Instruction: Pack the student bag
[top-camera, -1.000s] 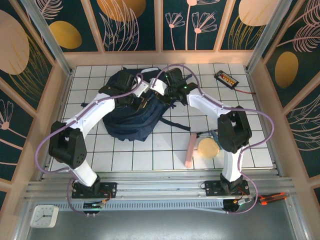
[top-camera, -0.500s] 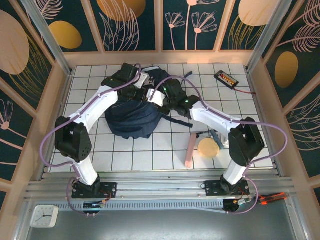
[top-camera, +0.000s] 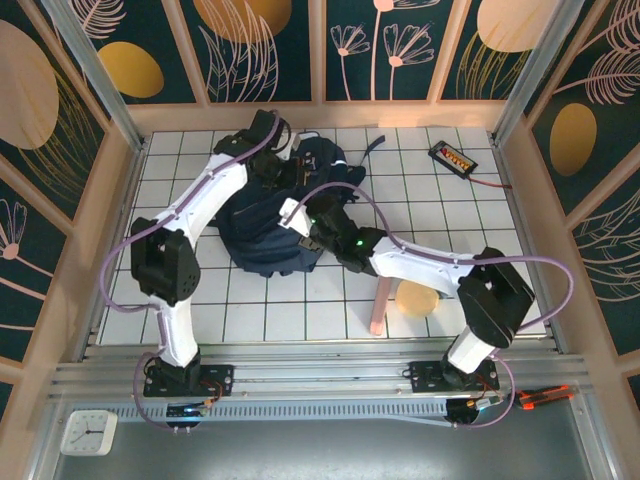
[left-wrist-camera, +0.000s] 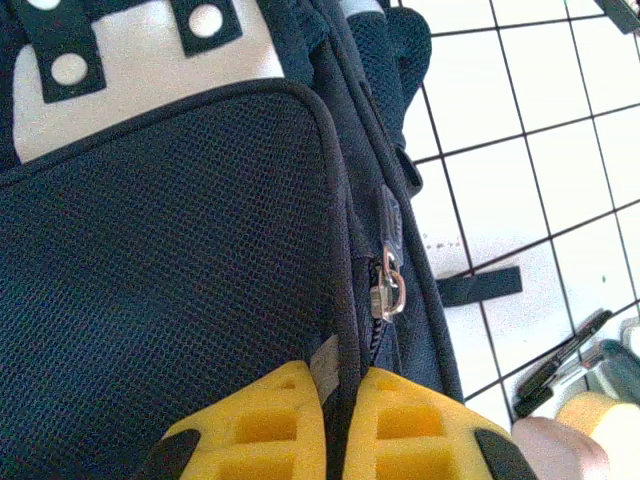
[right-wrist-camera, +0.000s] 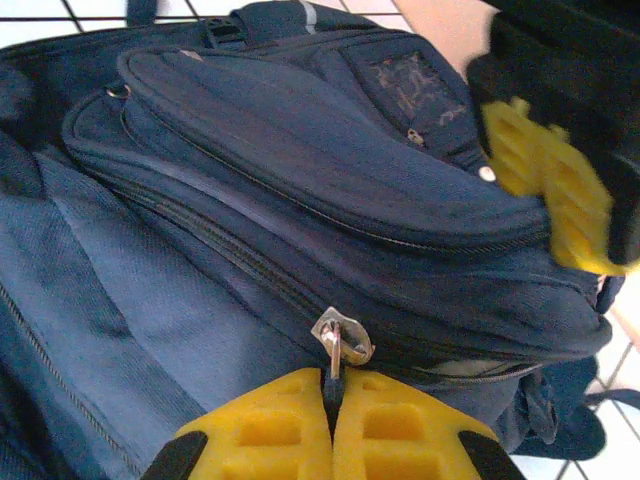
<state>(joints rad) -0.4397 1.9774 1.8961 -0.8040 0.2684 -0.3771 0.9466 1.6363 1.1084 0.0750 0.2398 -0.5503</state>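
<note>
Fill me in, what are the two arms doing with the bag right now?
Both arms are on the student bag, which lies on the tiled table. The right gripper is shut on a metal zipper pull on the bag's side. The left gripper is shut on a fabric seam at the far side, beside a second zipper pull, apparently bracing the bag. A pink bar and a round tan item lie outside the bag.

We look down on a desk of white square tiles with dark grid lines, boxed in by pale wooden framing. Around it we see walls of dark teal panels with gold ovals and pink line-drawn plants. A grey metal rail runs along the near edge, with a small white clock below its left end.
</note>
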